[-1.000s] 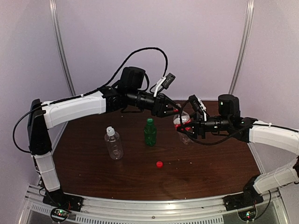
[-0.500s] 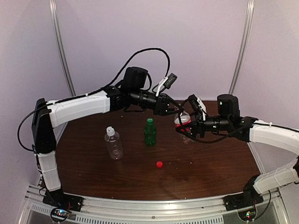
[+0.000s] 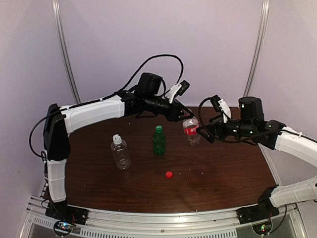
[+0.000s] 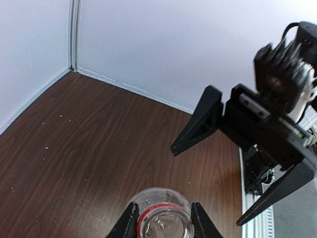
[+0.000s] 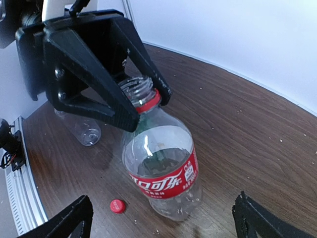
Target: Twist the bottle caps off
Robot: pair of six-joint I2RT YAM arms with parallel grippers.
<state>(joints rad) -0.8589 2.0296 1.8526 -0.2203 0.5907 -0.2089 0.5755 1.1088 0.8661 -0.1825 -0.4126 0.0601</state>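
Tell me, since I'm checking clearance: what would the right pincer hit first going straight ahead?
Probably the red-label bottle, standing directly ahead of the right pincer; the left pincer grips its neck.

right gripper point(image 3: 204, 133): 1 second ago its jaws were closed around the red-label bottle point(image 3: 191, 133). Now they are spread wide, with both fingers clear of the bottle and drawn back to the right.
left gripper point(image 5: 148, 106): it has narrowed onto the bottle's open neck at the red ring, 1 finger on each side. Before, it stood wider.
red-label bottle: it was half hidden behind the right fingers. Now it is in plain view, shifted slightly left and gripped only at the neck.
left arm: it has reached further right, and its shoulder link has moved in from the table's left edge.
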